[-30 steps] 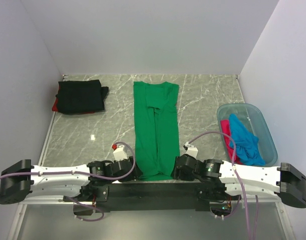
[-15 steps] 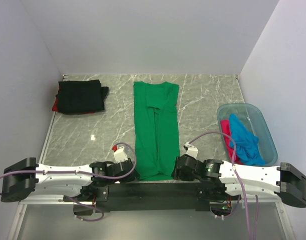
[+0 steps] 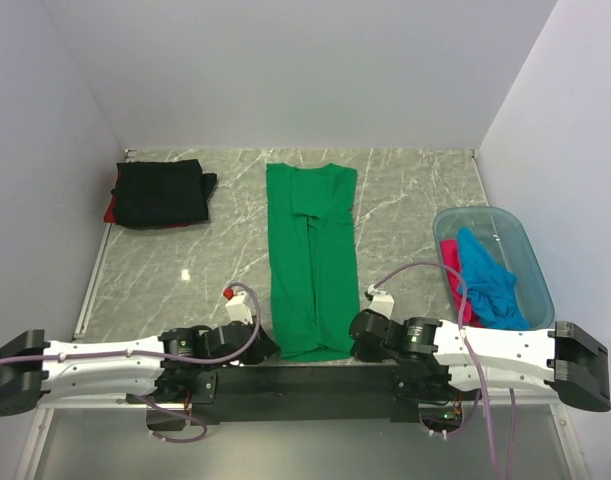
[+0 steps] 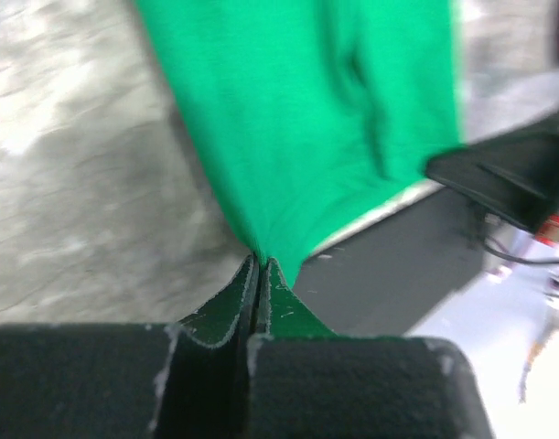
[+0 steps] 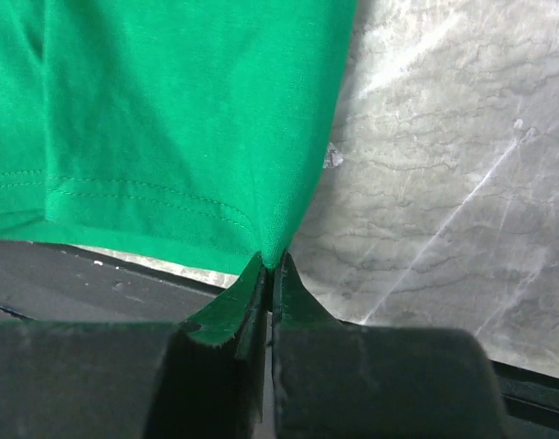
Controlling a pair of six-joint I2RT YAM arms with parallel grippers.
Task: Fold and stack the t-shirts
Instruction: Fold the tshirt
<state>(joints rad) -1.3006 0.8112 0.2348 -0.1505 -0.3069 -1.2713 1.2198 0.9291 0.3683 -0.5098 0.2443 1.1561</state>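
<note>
A bright green t-shirt [image 3: 311, 255] lies folded into a long narrow strip down the middle of the marble table, its hem at the near edge. My left gripper [image 3: 272, 349] is shut on the hem's left corner [image 4: 261, 251]. My right gripper [image 3: 353, 336] is shut on the hem's right corner [image 5: 274, 256]. A folded black t-shirt [image 3: 161, 192] sits at the back left on top of a red one [image 3: 110, 212], of which only an edge shows. Blue [image 3: 488, 282] and pink [image 3: 451, 262] t-shirts lie crumpled in the tub.
The translucent blue plastic tub [image 3: 520, 245] stands at the right side of the table. White walls close in the table on three sides. The arms' black base bar [image 3: 305, 380] runs along the near edge, just below the green hem.
Both grippers have closed on the green shirt's near corners. The left arm slid a little toward the near edge and the right gripper shifted slightly; the shirt itself lies as before.
</note>
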